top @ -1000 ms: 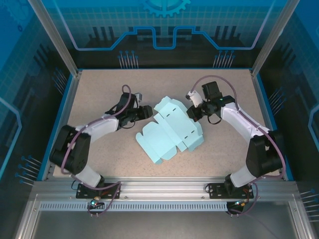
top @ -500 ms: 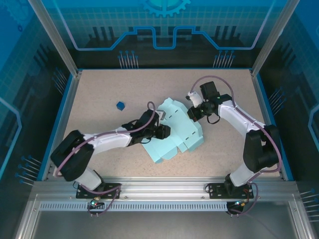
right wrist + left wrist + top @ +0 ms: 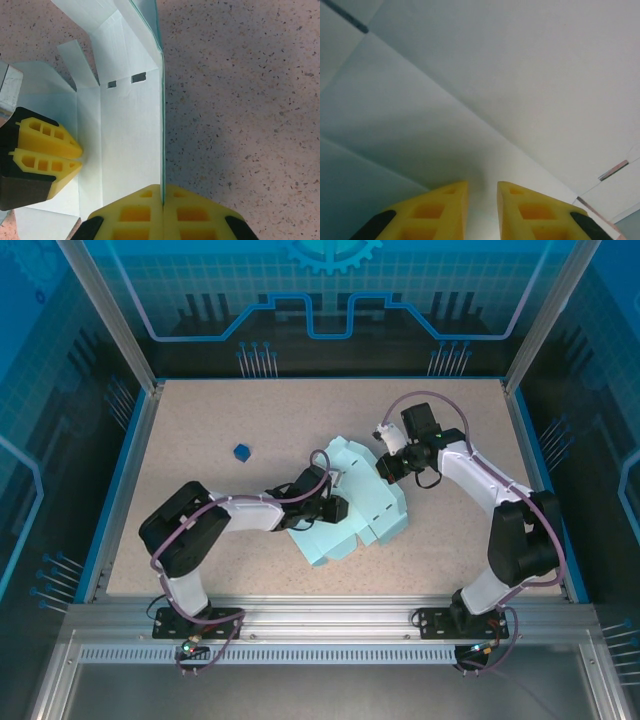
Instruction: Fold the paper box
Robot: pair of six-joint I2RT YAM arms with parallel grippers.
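box [image 3: 372,502]: likely light, floppy; you take it by edges | right gripper [image 3: 162,192] pinches edge | left gripper [image 3: 482,189] barely open, empty

- The left claw [image 3: 482,200] rises from the bottom edge, its two yellow fingertips [image 3: 445,205] a narrow gap apart, with pale card showing through the gap.
- Beyond the claw spreads the paper box [image 3: 495,90], pale blue card crossed by slanting creases.
- A short slit [image 3: 613,170] lies to the right of the claw, and a dark slit [image 3: 345,15] lies far up-left of it.
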